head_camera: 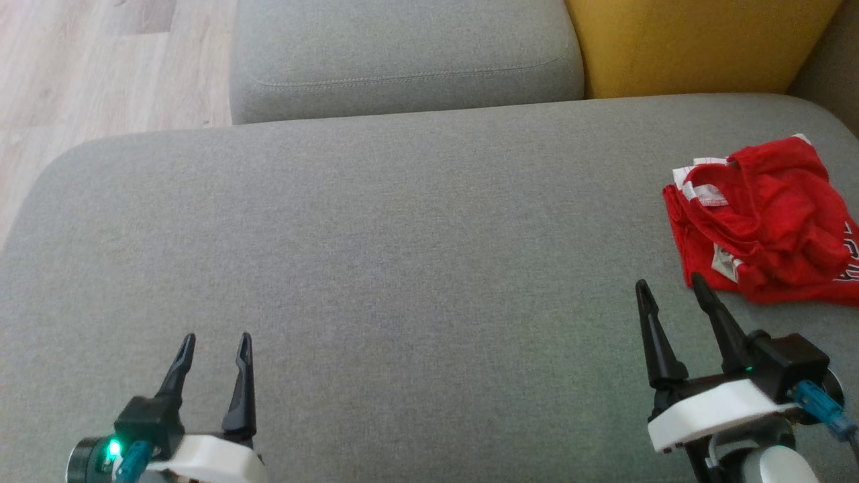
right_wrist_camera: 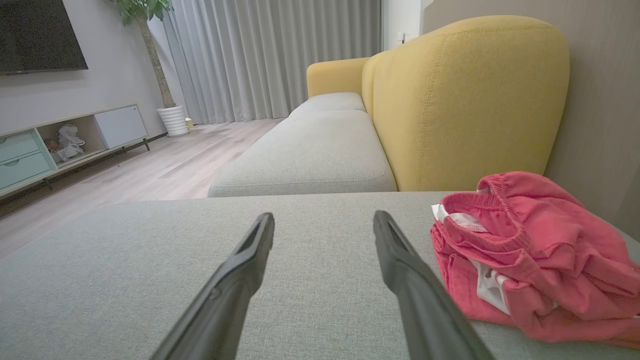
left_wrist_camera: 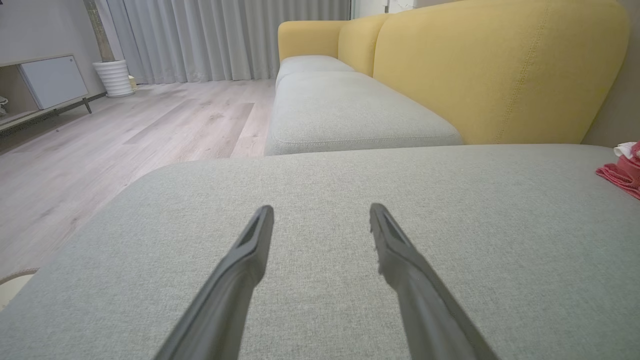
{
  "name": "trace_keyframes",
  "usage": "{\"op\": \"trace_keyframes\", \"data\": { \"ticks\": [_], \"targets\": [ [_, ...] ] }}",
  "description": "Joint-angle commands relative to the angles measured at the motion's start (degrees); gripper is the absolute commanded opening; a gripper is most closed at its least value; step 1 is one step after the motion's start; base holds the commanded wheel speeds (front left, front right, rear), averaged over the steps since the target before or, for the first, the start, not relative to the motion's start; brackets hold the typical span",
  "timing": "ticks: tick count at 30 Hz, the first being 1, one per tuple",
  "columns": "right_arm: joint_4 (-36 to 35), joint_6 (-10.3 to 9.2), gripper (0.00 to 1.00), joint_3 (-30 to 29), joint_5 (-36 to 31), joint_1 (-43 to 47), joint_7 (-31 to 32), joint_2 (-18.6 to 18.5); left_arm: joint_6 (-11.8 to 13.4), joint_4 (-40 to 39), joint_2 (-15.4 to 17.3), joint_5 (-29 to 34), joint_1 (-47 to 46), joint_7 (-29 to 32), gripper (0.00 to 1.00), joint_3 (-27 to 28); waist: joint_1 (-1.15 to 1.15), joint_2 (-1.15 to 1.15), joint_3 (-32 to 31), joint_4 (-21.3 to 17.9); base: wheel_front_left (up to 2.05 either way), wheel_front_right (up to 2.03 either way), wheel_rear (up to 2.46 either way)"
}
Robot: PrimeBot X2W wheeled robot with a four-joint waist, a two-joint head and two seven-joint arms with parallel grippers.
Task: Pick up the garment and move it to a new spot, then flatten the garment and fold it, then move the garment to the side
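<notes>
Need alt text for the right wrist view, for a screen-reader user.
A crumpled red garment lies on a grey sofa cushion, just right of the open, empty right tool, whose two dark fingers rise from the bottom edge. Behind are a yellow backrest, a wood floor and grey curtains.
</notes>
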Motion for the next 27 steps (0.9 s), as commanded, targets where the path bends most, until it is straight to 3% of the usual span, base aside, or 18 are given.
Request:
{"op": "trace_keyframes", "data": {
  "ticks": [1,27],
  "targets": [
    [-1.77,0.39,1.00,1.47,-0.11,-1.91,-0.36,-0.13,0.00,-1.48,1.33,-0.48,-2.93,-0.66,1.00,2.01,0.00,0.00,0.13,-0.14,0.00,0.00,0.00],
    [-1.24,0.39,1.00,1.75,1.06,-2.02,-0.19,-0.13,0.42,-0.33,1.19,-0.52,-4.05,-0.74,1.00,1.86,0.00,0.00,0.72,-0.37,0.00,0.00,0.00]
  ]
}}
